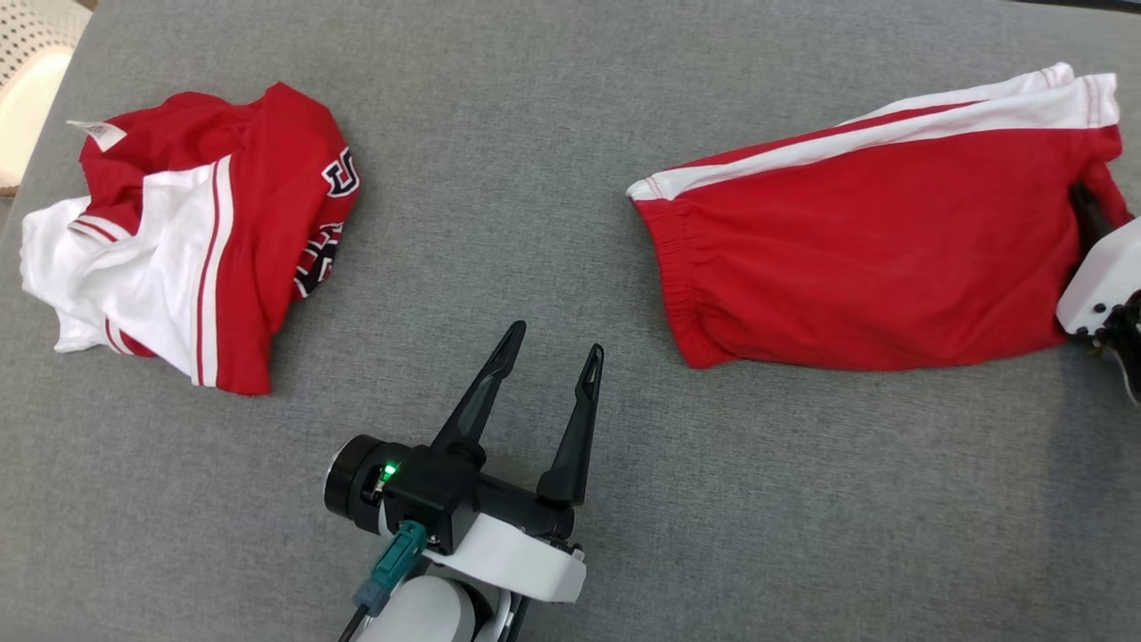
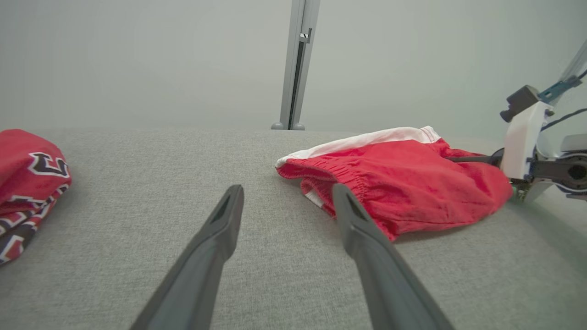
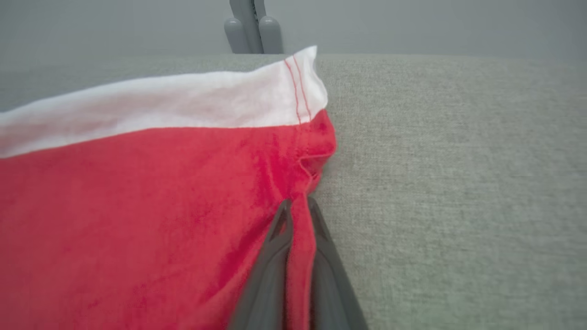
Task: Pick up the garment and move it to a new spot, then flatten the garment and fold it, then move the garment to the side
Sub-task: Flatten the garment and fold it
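One pair of red shorts (image 1: 874, 259) with a white side stripe lies spread across the right part of a grey cloth-covered surface (image 1: 570, 134). Its elastic waistband points toward the middle and its leg hem toward the right edge of the head view. The right gripper (image 3: 299, 208) is pinched together on a fold of red cloth at that hem, just below the corner of the white stripe with its two lines of red stitching. A strip of fabric runs between the two dark fingers (image 3: 268, 275). In the head view the gripper's white body sits at the far right edge, touching the shorts, with one dark finger showing against the cloth. The left gripper (image 1: 554, 343) hovers over bare surface at the lower middle, near the waistband but apart from it, its jaws spread wide and empty. Well apart on the left lies a crumpled red and white shirt (image 1: 205, 232) with dark lettering and a white label at its far edge. Beyond the surface a pale metal post (image 2: 298, 64) stands against a plain wall.
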`<state>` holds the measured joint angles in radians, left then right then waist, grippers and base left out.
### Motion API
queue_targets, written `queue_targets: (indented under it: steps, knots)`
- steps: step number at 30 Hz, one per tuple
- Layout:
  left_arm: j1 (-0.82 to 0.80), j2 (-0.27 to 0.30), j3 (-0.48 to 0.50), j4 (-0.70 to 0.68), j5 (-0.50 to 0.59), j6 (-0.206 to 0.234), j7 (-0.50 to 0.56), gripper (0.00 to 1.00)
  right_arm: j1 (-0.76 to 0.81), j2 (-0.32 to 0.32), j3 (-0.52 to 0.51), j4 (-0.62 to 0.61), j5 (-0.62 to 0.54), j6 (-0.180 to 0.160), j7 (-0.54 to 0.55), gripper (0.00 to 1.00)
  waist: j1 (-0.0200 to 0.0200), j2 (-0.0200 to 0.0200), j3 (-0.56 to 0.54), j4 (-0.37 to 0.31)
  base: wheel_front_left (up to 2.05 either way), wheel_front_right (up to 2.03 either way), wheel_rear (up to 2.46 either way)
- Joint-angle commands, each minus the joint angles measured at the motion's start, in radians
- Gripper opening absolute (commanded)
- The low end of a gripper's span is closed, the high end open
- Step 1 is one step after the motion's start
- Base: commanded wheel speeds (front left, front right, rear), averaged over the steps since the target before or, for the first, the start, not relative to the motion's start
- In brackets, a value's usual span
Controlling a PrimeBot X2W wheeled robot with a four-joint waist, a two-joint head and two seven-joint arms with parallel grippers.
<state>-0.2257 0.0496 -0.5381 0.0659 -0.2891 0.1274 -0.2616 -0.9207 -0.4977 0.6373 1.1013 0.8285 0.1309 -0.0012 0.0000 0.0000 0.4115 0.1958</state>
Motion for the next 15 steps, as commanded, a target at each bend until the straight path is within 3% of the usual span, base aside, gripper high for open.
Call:
queue_targets:
  steps: [1,15]
  knots:
    - [-0.007,0.003,0.002,0.003,0.002,0.000,-0.005,1.00,0.058,0.010,0.015,0.020,0.010,-0.001,-0.002,0.00,0.0000,0.0000,-0.013,-0.018,0.00,0.00,0.00]
    - [0.033,0.003,0.021,0.015,0.007,-0.005,-0.005,1.00,0.129,-0.051,0.008,0.062,0.037,-0.001,-0.134,0.00,0.0000,0.0000,-0.119,-0.165,0.00,0.00,0.00]
